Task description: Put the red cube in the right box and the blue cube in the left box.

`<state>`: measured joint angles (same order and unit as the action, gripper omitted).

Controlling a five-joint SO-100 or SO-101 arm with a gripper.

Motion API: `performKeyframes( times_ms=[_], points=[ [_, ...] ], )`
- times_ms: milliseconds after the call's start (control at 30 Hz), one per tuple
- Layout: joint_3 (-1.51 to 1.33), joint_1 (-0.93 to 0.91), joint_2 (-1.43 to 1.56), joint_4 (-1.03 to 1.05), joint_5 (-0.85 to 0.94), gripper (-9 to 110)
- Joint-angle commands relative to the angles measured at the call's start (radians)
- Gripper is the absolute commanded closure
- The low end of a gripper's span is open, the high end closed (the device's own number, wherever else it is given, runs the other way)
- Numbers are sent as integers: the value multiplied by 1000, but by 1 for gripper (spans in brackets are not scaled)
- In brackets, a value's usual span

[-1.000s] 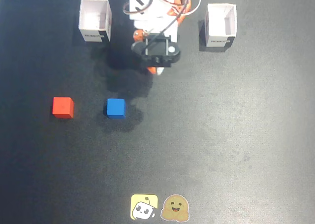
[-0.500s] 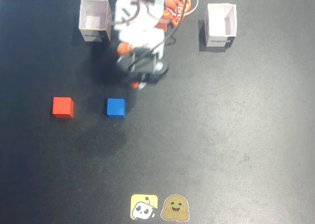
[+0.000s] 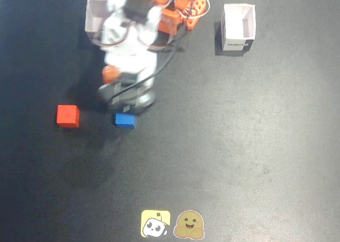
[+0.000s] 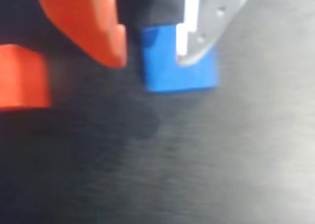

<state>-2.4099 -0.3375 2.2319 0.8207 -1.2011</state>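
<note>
I've got the arm reaching out over the black worktop (image 3: pixel 239 146) toward the cubes. In the fixed view its white and orange body covers most of the small white open-topped card box on the left (image 3: pixel 94 16); only that box's left wall and a corner show. The twin white card box with the black label (image 3: pixel 238 27) stands clear at upper right, well apart from the arm.

The small bright blue cube (image 3: pixel 125 121) sits on the worktop just under the arm's head in the fixed view, its top edge hidden by the arm. The small red-orange cube (image 3: pixel 68 116) sits to its left in that view, apart from it, with nothing on it.

In the wrist view the gripper (image 4: pixel 150 61) has its fingers spread, with nothing between them pinched. The orange finger (image 4: pixel 88 22) hangs in the gap between the 2 cubes, left of the blue cube (image 4: pixel 172 74). The pale grey finger (image 4: pixel 202 32) overlaps the blue cube's upper right part, so the cube is only partly in the gap. I cannot tell whether that finger touches it; the view is blurred. The red-orange cube (image 4: pixel 22 76) shows at the left edge of the wrist view, outside the fingers.

Both cubes are on the worktop, neither in a box.
</note>
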Motion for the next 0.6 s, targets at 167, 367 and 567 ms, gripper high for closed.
performKeyframes(
  times_ms=[167,367,567],
  points=[
    [140,-95,-127,-55,63,90],
    [198,-160,-255,-100,80,88],
    [207,-195,-330,-166,91,85]
  ],
)
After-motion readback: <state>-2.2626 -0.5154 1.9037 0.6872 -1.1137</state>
